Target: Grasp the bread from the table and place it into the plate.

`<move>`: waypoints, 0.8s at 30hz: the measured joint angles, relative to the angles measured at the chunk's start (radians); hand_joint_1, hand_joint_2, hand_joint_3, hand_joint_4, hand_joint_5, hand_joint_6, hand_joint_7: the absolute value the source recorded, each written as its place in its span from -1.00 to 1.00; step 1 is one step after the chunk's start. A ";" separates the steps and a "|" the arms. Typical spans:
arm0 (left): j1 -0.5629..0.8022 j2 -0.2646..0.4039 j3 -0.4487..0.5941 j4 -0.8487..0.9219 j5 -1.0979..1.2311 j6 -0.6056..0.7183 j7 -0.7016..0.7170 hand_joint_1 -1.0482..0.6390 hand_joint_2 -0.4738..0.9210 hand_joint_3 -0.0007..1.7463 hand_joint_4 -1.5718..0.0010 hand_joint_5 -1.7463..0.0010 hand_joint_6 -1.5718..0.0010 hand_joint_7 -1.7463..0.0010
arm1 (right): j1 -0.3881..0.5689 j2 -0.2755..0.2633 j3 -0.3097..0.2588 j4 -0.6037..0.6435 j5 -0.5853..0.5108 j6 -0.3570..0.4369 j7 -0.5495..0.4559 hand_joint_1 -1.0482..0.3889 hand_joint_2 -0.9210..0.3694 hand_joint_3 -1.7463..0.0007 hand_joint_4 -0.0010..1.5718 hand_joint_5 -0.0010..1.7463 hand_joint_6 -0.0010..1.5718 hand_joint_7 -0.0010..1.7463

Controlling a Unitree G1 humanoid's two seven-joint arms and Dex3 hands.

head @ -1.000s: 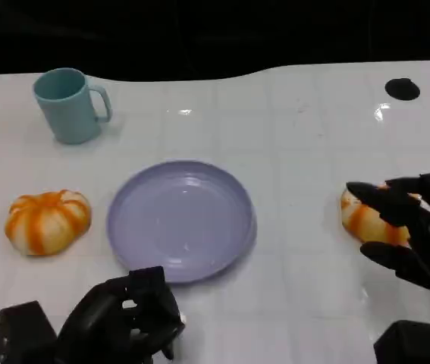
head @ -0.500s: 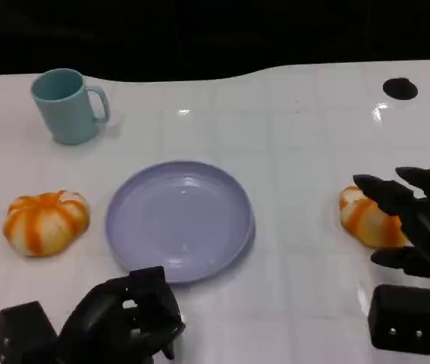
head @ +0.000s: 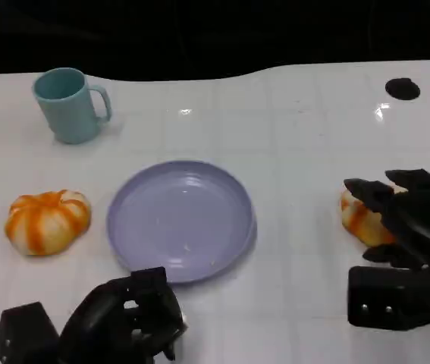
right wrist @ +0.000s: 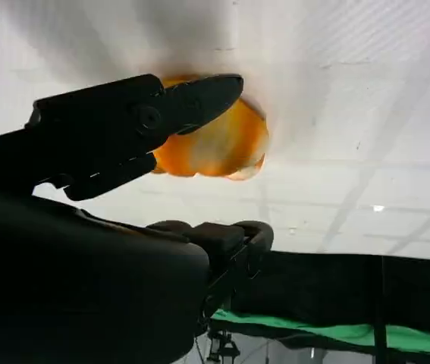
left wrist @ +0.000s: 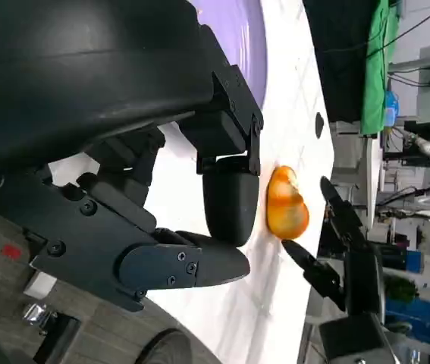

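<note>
Right hand point(head: 404, 220): fingers spread wide over the orange-and-white striped round bread point(head: 362, 218), contact not discernible | bread lies on white table point(head: 306, 136), well apart from lavender round plate point(head: 180, 220) | left hand point(head: 127, 322): curled, nothing held.

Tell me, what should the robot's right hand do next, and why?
Probably close its fingers on the bread. The right hand sits over that bread with fingers spread and nothing held, the bread lies on the table, and the plate is bare, so a grasp likely comes before any lift.
</note>
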 measured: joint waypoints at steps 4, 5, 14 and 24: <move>0.001 -0.003 0.000 -0.001 -0.003 -0.002 0.000 -0.39 0.66 -0.31 -0.02 -1.00 0.02 -0.60 | -0.044 0.016 0.024 0.072 0.000 0.007 -0.013 -0.19 -0.92 0.99 -0.79 -0.73 -0.55 -0.97; 0.001 -0.003 0.001 -0.001 -0.003 -0.003 0.000 -0.40 0.66 -0.31 -0.02 -1.00 0.02 -0.59 | -0.054 0.018 0.030 0.092 0.000 0.008 -0.018 -0.18 -0.93 0.99 -0.77 -0.74 -0.52 -0.97; 0.003 -0.004 0.000 -0.001 -0.001 -0.011 0.000 -0.40 0.66 -0.30 0.00 -1.00 0.02 -0.59 | -0.120 0.055 0.062 0.271 0.021 0.016 -0.071 -0.02 -1.00 0.98 -0.31 -0.81 -0.22 -0.96; 0.005 -0.004 0.000 -0.007 -0.001 -0.013 0.000 -0.37 0.64 -0.28 -0.01 -1.00 0.02 -0.58 | -0.153 0.062 0.049 0.375 0.089 -0.065 -0.206 0.24 -1.00 0.87 0.18 0.43 0.52 -0.75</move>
